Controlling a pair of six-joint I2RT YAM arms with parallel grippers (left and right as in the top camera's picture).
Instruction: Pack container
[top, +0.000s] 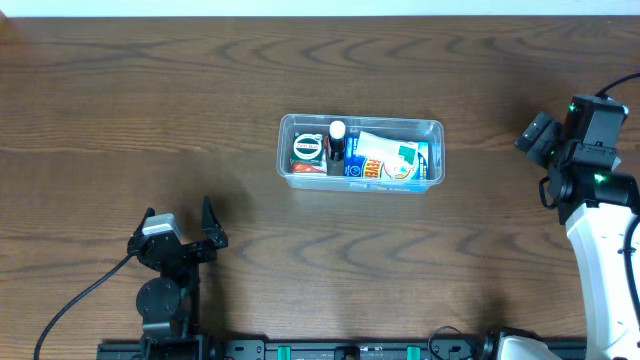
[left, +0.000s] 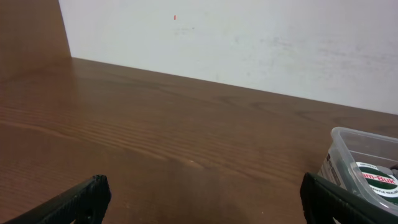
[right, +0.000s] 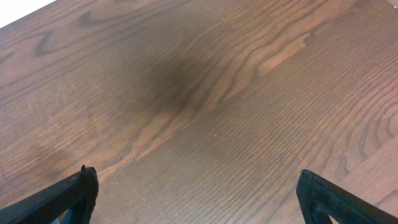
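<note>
The clear plastic container (top: 361, 152) stands at the table's centre. It holds a round green-and-white tin, a small dark bottle with a white cap, and white-and-blue packets. Its left corner also shows at the right edge of the left wrist view (left: 365, 168). My left gripper (top: 180, 222) is open and empty at the front left, well apart from the container; its fingers frame bare wood (left: 202, 196). My right gripper (top: 535, 135) is open and empty at the far right, to the container's right. Its wrist view shows only bare wood between the fingers (right: 196, 193).
The wooden table (top: 150, 100) runs out to a white wall at the back (left: 249, 37). A black cable (top: 70, 305) trails from the left gripper's wrist to the front edge.
</note>
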